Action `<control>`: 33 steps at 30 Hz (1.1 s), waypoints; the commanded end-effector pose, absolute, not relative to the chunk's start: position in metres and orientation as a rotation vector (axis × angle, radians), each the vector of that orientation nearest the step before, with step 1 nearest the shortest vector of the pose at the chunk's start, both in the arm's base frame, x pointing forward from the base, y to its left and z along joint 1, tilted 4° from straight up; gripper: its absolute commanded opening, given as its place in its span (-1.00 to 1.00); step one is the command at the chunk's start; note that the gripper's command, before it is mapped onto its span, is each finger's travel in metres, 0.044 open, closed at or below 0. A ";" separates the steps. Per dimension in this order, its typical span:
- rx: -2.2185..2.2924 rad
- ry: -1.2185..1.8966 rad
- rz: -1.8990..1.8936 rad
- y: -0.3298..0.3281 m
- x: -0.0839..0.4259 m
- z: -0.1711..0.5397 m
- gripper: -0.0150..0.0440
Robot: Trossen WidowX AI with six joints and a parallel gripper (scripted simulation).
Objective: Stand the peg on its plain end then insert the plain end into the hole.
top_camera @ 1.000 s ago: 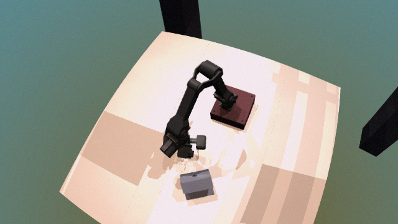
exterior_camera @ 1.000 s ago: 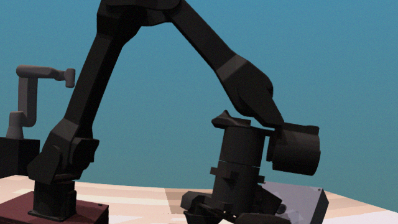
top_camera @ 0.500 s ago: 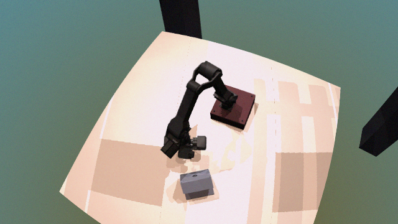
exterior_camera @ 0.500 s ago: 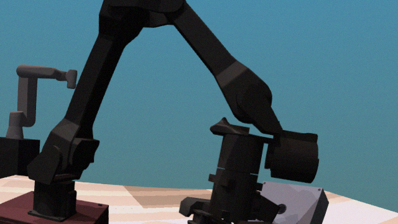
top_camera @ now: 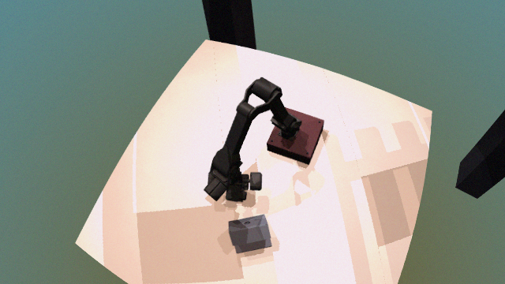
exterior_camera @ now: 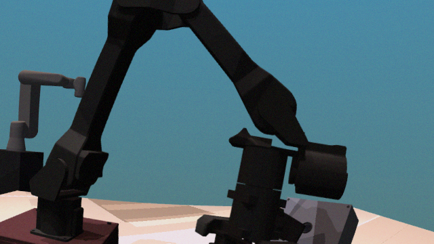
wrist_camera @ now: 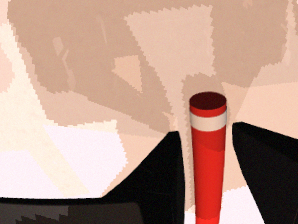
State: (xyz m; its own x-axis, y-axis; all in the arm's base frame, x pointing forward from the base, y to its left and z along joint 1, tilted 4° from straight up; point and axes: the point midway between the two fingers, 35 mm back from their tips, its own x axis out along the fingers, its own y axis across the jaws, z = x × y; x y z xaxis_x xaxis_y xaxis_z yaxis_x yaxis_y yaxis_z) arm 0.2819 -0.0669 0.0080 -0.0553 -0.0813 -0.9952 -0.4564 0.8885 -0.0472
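The pincer [top_camera: 245, 185] [exterior_camera: 249, 234] [wrist_camera: 206, 137] is partly spread, a slim gap showing on each side of the peg [wrist_camera: 209, 160]. Between its fingers the peg appears to stand upright, banded end up. Beyond the pincer sits the sloped panel [top_camera: 252, 234] [exterior_camera: 333, 220], its hole [top_camera: 247, 222] [exterior_camera: 307, 227] facing up at a slant. This looks like the re-grasp: centre first, close evenly so neither finger tips the peg, then lift straight before tilting.
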 end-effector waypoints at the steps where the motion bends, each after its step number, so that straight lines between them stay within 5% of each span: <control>1: -0.428 1.612 0.315 -0.068 0.282 0.008 -0.19; 7: -0.428 1.612 0.315 -0.068 0.282 0.008 -0.32; 33: -0.390 1.445 0.349 -0.070 0.275 0.018 -0.33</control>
